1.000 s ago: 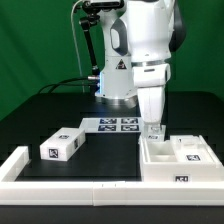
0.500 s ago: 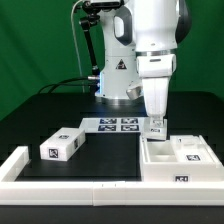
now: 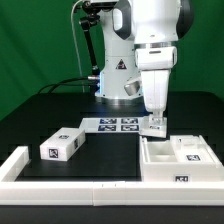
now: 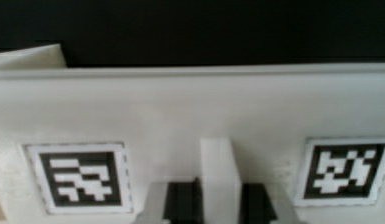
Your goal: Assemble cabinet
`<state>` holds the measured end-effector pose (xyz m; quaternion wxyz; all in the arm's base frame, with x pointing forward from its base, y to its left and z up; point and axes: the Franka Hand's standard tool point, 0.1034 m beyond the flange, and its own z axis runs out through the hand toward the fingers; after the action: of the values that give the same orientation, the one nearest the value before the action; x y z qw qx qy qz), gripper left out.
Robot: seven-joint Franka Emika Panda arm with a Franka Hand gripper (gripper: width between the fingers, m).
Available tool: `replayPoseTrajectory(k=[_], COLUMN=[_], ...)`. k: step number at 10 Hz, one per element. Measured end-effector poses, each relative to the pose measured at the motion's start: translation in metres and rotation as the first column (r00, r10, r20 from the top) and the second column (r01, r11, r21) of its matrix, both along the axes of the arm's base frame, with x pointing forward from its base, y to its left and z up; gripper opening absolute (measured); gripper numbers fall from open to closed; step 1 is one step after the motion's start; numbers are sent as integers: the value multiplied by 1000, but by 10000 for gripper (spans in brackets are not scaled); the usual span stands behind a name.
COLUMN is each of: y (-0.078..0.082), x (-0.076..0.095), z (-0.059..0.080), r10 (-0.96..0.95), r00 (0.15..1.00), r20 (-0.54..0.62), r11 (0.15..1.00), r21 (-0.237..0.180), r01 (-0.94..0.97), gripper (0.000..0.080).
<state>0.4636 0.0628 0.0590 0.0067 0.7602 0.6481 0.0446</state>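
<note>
The cabinet body (image 3: 176, 162), a white open box with black-and-white tags, lies at the exterior view's right front. My gripper (image 3: 155, 121) hangs just above its rear left corner. It is shut on a small white tagged panel (image 3: 156, 126). In the wrist view the panel (image 4: 189, 110) fills the frame, with a tag on each side. The dark fingers (image 4: 178, 205) of my gripper (image 4: 215, 198) pinch its central rib. A white tagged drawer block (image 3: 62, 144) lies on the black table at the left.
The marker board (image 3: 117, 124) lies flat in front of the robot base, just left of the gripper. A long white border rail (image 3: 70, 184) runs along the table's front and turns up the left side. Green wall behind.
The gripper has risen slightly from the cabinet body's rear corner. The tagged panel now shows in its fingers. The drawer block has not moved.
</note>
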Motion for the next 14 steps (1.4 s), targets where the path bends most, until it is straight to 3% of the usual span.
replayPoseTrajectory(k=[14], y=[3], x=[2], z=[-8], r10=[25], r00=[1000], r20=[-17], r11=[1000], r21=[4], r01=[-25], gripper=[70])
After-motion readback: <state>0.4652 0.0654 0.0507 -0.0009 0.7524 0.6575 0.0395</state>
